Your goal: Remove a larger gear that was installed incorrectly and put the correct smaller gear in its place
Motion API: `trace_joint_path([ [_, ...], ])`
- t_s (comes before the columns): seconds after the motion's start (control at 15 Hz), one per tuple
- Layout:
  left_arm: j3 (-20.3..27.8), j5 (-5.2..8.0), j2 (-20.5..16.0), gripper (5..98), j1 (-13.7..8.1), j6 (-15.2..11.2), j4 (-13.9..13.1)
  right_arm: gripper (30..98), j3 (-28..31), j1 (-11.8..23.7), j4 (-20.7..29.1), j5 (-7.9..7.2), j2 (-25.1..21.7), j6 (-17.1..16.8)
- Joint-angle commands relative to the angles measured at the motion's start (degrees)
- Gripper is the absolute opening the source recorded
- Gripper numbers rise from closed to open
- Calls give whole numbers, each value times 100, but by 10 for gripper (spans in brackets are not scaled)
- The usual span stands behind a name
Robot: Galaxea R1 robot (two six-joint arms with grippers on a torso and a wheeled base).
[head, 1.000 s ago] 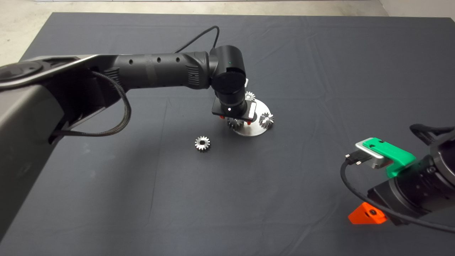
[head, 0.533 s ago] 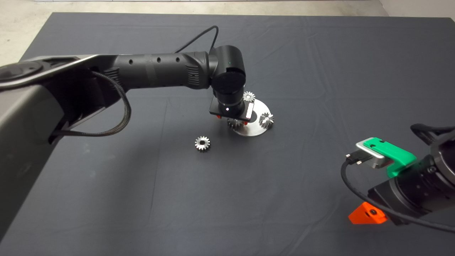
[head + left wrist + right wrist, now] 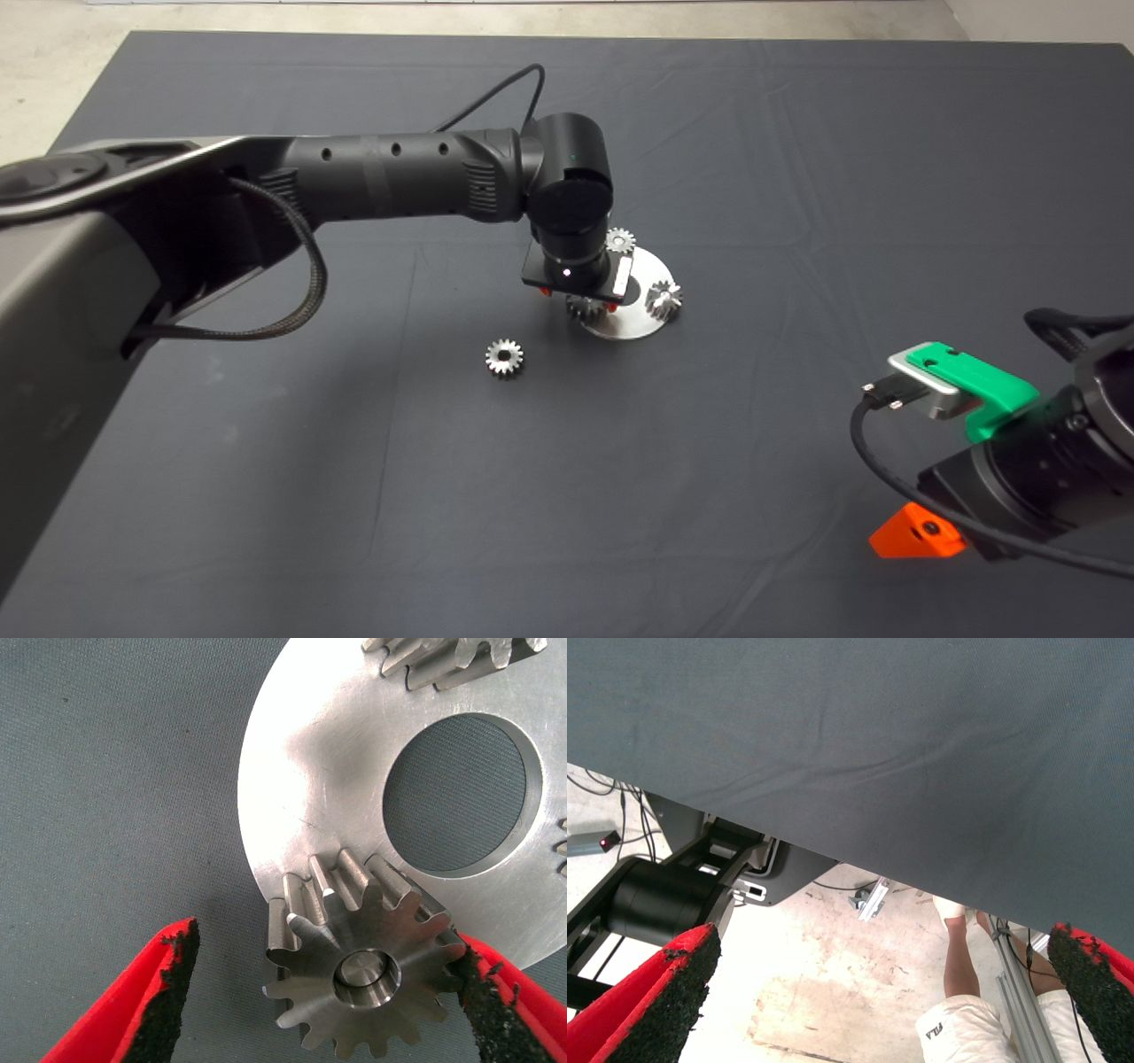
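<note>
Progress: early. The larger gear (image 3: pixel 363 970) sits on its peg at the edge of the round metal plate (image 3: pixel 310 806); nothing lifted yet.
Left to do: grip it, pull it off, fetch the smaller gear (image 3: pixel 504 357) from the mat (lying loose, apart from the plate), seat it.
Left gripper (image 3: pixel 323 992): wrist pointing down over the plate, fingers spread to either side of the larger gear; one pad (image 3: pixel 474 992) touching or nearly touching the teeth, the other (image 3: pixel 168 992) clear of them.
Other gears: two more (image 3: pixel 664 298) on the plate.
Right gripper (image 3: pixel 890 992): parked at the mat's near right edge, fingers apart, holding nothing (a person's leg (image 3: pixel 959 948) shows beyond).
</note>
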Motion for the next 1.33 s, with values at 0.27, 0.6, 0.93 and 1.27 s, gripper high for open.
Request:
trace_joint_path([
  [0.27, 70, 7, 40, 651, -69, 8, 39, 976, 15, 129, -25, -713, -6, -102],
  [0.6, 39, -20, 49, 651, -69, 8, 39, 976, 6, 129, -25, -713, 29, -216],
  [0.93, 149, -46, 49, 604, -69, 35, 39, 976, 6, 129, -25, -713, 22, -217],
  [1.27, 316, -37, 49, 551, -60, 43, 39, 976, -47, 138, -25, -713, 21, -234],
])
